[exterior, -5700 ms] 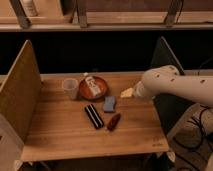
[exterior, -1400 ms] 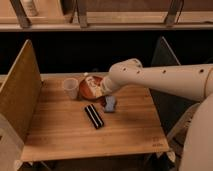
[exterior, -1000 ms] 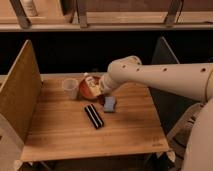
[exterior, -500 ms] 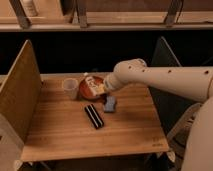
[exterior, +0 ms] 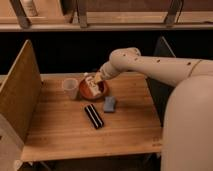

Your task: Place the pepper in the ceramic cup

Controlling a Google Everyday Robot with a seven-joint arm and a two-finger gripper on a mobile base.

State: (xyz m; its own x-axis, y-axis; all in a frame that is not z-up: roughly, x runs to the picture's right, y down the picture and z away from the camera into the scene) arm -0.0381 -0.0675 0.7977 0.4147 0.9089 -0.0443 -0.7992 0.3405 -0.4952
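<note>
The ceramic cup stands upright on the wooden table, just left of the round reddish-brown plate. My gripper hangs over the plate, a little right of and above the cup, at the end of the white arm that reaches in from the right. The pepper does not show anywhere on the table; it is held in my gripper.
A pale object lies on the plate. A black ribbed bar and a blue-grey block lie in front of the plate. A wooden side panel stands on the left and a dark panel on the right.
The pepper that lay right of the black bar is gone from the table. The arm has swung left from the right edge to over the plate and is still moving quickly.
</note>
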